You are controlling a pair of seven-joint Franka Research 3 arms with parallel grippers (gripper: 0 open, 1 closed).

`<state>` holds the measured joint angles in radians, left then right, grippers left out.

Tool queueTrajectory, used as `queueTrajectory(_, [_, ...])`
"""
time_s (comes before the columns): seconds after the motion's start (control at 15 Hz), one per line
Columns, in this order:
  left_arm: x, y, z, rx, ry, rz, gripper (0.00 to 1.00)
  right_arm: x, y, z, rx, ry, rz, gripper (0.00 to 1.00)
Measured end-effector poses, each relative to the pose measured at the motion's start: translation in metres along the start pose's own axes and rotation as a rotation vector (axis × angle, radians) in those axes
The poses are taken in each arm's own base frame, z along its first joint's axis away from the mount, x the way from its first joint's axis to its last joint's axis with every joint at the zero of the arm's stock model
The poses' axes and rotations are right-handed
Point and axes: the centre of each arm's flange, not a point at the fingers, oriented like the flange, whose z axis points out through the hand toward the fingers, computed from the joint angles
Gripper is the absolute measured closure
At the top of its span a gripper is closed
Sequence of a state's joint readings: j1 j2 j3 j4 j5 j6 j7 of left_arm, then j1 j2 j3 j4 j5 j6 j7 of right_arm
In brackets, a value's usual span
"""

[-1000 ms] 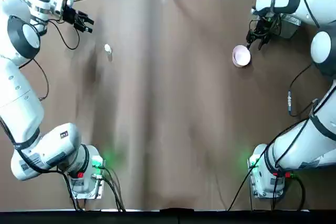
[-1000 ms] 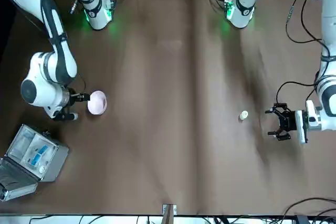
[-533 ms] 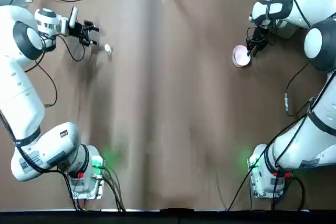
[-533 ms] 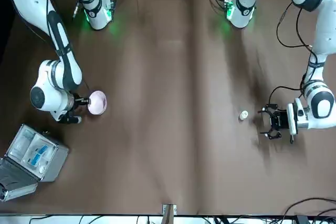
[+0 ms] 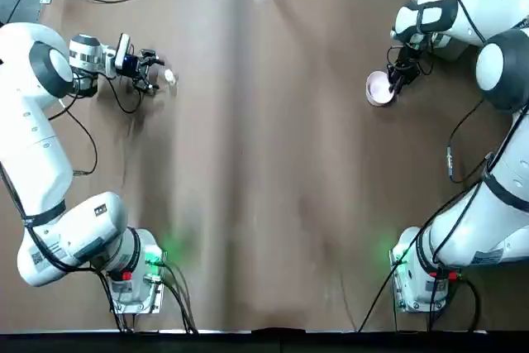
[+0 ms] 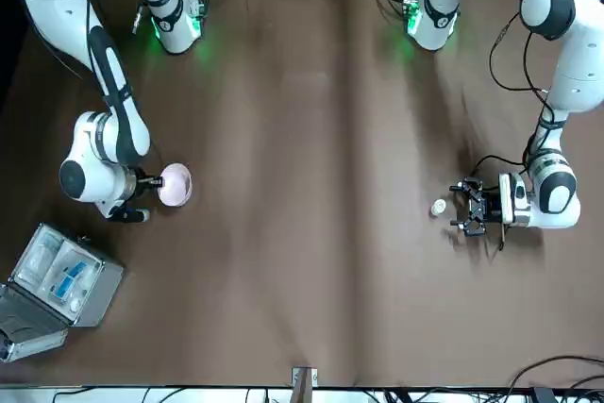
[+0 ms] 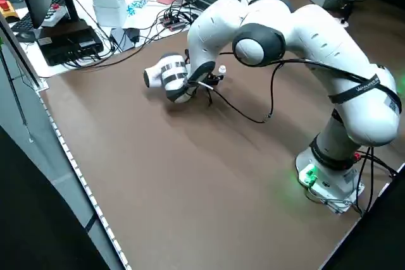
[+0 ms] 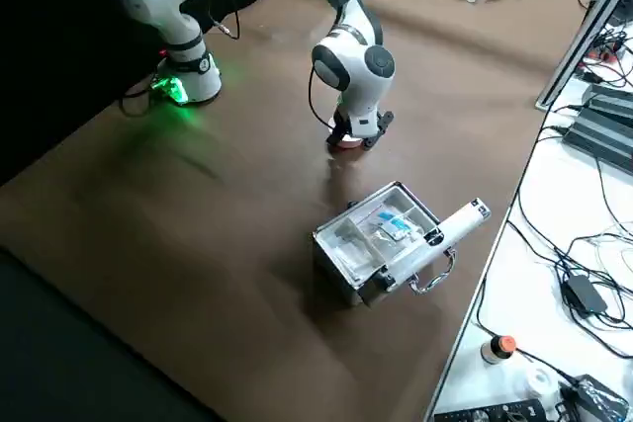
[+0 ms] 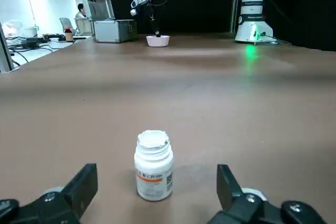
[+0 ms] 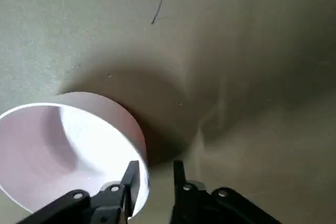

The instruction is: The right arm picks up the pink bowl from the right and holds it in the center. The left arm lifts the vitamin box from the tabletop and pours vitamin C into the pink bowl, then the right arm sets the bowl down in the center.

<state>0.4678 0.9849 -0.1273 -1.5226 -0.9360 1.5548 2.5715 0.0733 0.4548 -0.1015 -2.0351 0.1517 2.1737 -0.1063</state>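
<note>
The pink bowl point(image 5: 379, 88) sits on the tabletop point(image 5: 264, 171) at the far right. My right gripper point(image 5: 395, 82) is down at its rim. In the right wrist view the bowl point(image 10: 63, 150) shows one finger inside the rim and the other outside, with a narrow gap left, as the gripper closes. The vitamin box point(image 5: 169, 77), a small white bottle with an orange label, stands upright at the far left. My left gripper point(image 5: 153, 73) lies low and level just beside it, open. In the left wrist view the vitamin box point(image 9: 153, 166) stands just ahead of the gap between the spread fingers point(image 9: 84, 182).
A grey hinged case point(image 6: 52, 285) lies open on the table's far right corner, beyond the bowl. Cables and desk gear run along the far edge. The arms' bases point(image 5: 136, 274) stand at the near edge, and the wide brown middle holds nothing.
My left gripper swung down and toward the vitamin box, now almost at it. My right gripper shifted onto the pink bowl's rim. Neither the bowl nor the box has moved.
</note>
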Motion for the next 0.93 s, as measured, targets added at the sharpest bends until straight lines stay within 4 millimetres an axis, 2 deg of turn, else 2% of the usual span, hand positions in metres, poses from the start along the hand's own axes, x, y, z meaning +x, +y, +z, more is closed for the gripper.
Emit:
queueTrajectory(0.07, [-0.001,0.000,0.002,-0.003,0.005,-0.002,0.00,0.000,0.000,0.000,0.000,0.000,0.000,0.68])
queueTrajectory(0.13, [-0.002,0.000,0.004,-0.006,0.008,-0.003,0.00,0.000,0.000,0.000,0.000,0.000,0.000,0.75])
queueTrajectory(0.27, [-0.003,0.000,0.008,-0.011,0.012,-0.004,0.00,0.000,0.000,0.000,0.001,-0.002,0.000,0.79])
queueTrajectory(0.4, [-0.004,0.000,0.013,-0.018,0.016,-0.005,0.00,0.000,-0.002,-0.001,0.004,-0.004,0.000,0.96])
queueTrajectory(0.73, [-0.010,-0.002,0.037,-0.052,0.029,-0.013,0.00,-0.001,-0.004,-0.003,0.009,-0.031,0.008,0.97])
queueTrajectory(0.93, [-0.015,-0.001,0.048,-0.067,0.036,-0.020,0.00,0.001,-0.014,-0.019,0.012,-0.074,0.048,0.97])
